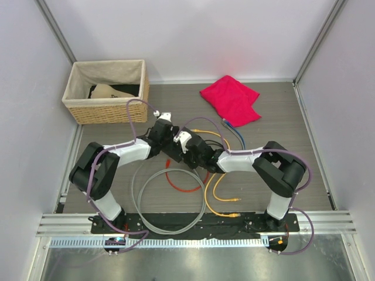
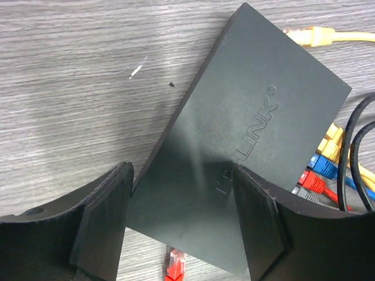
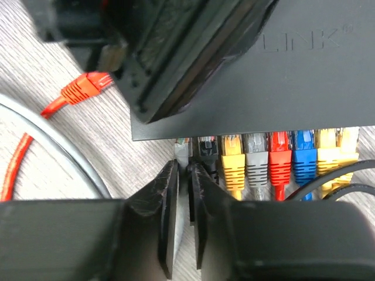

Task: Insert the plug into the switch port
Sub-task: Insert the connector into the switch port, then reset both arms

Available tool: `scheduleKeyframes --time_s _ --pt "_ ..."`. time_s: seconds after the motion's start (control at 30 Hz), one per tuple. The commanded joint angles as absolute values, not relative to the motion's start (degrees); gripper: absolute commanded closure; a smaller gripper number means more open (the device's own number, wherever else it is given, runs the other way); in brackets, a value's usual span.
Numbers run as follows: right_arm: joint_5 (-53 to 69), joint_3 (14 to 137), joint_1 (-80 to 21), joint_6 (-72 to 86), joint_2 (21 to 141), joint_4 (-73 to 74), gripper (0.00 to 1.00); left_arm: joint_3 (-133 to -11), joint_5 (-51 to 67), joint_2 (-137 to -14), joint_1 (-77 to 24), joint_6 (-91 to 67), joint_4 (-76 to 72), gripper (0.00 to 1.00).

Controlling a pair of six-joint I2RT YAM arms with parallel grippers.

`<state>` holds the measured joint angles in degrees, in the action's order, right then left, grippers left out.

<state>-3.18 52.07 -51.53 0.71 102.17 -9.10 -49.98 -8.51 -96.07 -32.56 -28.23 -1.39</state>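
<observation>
— If we start by the arms' bases, what lies nearest?
— A grey cable [image 1: 170,202], coiled on the surface [image 1: 281,117], with a red cable [image 1: 187,184] looping across its far side.
— And the right gripper [image 3: 185,175]?
— It is low at the port edge of the switch [image 3: 293,76], with its fingers drawn almost together and only a slit between them. A dark plug [image 3: 206,146] sits in the port just past the tips. I cannot tell whether they pinch anything.
— The other ports?
— To the right of it, a row of plugs [image 3: 279,161] stands seated: yellow, grey, red, blue, yellow.
— Where is the switch?
— Flat on the surface, mid-table, between the two arms.
— The left gripper [image 2: 181,175]?
— Spread wide. One finger is at the switch's long edge and the other rests over its top. A loose red plug [image 3: 88,88] lies just beside the switch's corner.
— Farther back?
— A red cloth [image 1: 231,99], and a basket [image 1: 105,108] in the far left corner.
</observation>
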Motion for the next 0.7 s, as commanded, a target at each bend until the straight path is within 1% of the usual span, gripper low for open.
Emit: scheduleKeyframes --time_s 0.0,0.07,0.1,0.17,0.2,0.3,0.33,0.37,0.43,0.47,0.5,0.53,0.67 --pt "-4.8 51.6 -51.8 2.6 96.0 -19.1 0.73 -51.1 -8.3 -100.2 -33.5 -29.1 10.2 0.28" --pt "-5.7 50.7 -51.8 2.5 94.5 -15.9 0.67 -52.9 -11.2 -102.3 -32.2 -28.8 11.2 0.26" --pt "-6.4 50.6 -51.8 2.5 94.0 -14.8 0.63 -53.6 -11.9 -103.1 -31.6 -28.9 11.8 0.26" --pt "-6.4 50.6 -51.8 2.4 92.6 -11.6 0.59 -55.4 -12.5 -104.0 -30.3 -29.5 12.9 0.25" --pt "-6.2 50.5 -51.8 2.6 91.8 -10.8 0.55 -55.5 -12.8 -103.8 -30.0 -29.9 12.9 0.25" --pt "-6.5 50.5 -51.8 3.5 88.6 -9.0 0.47 -56.9 -13.3 -102.1 -28.7 -32.2 14.3 0.22" --pt "-9.6 50.4 -51.8 3.7 87.8 -8.1 0.44 -57.5 -13.5 -101.3 -28.3 -32.8 15.1 0.21" --pt "-11.8 50.3 -51.3 4.0 85.9 -7.7 0.37 -59.0 -13.9 -99.0 -28.1 -33.4 15.8 0.18" --pt "-16.5 50.9 -50.3 4.6 84.0 -5.6 0.32 -60.4 -15.7 -95.7 -27.6 -34.6 17.8 0.15" --pt "-17.5 51.0 -48.4 5.0 83.0 -4.8 0.28 -62.3 -16.1 -94.2 -27.4 -34.7 18.7 0.11" --pt "-18.1 51.6 -47.0 5.6 80.7 -3.9 0.27 -63.5 -16.4 -91.0 -27.2 -34.7 21.2 0.05" --pt "-19.4 51.9 -45.7 7.1 79.5 -2.1 0.26 -65.0 -17.7 -89.4 -26.7 -34.9 22.8 0.01" --pt "-25.2 51.6 -38.1 10.8 70.5 2.7 0.16 -70.4 -21.3 -80.2 -26.4 -34.1 29.7 0.00"
